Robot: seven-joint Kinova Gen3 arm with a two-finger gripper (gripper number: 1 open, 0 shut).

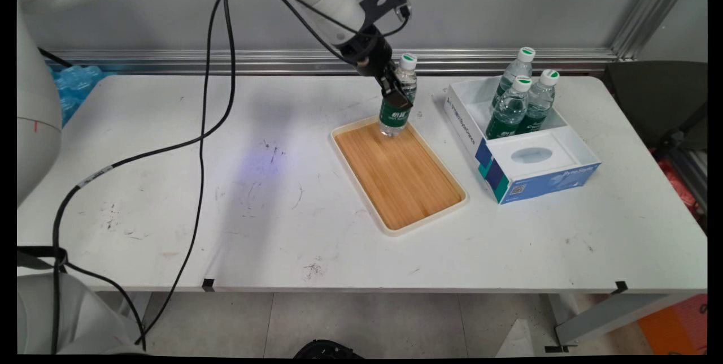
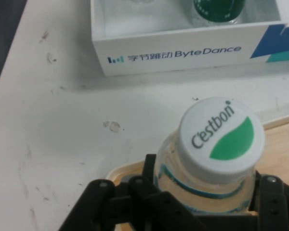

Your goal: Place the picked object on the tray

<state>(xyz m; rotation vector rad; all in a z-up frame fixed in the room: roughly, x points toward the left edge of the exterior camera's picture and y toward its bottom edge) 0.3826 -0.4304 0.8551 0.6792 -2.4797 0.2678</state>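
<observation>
Clear plastic water bottle (image 1: 398,101) with a green label and a white-and-green cap stands upright at the far end of the bamboo-faced rectangular tray (image 1: 399,174) with a cream rim, in the main view. The black two-finger end effector (image 1: 400,97) is clenched around the bottle's body, one finger (image 1: 395,92) lying dark across the label's upper part. The tray lies flat on the white, scuffed worktop (image 1: 226,183), its wooden surface otherwise bare. Just to the tray's right sits a white and blue cardboard box (image 1: 522,169) with an open compartment at its far end, in which three more capped bottles (image 1: 519,104) of the same kind stand close together.

From the hand view, the bottle's round cap (image 2: 221,139), lettered C'estbon, sits right of the middle, and the end effector (image 2: 204,192) grips the ribbed shoulder below it from both sides. Beyond lies the box's white wall (image 2: 178,50), printed ByteDance, with a green-labelled bottle (image 2: 216,12) inside.
</observation>
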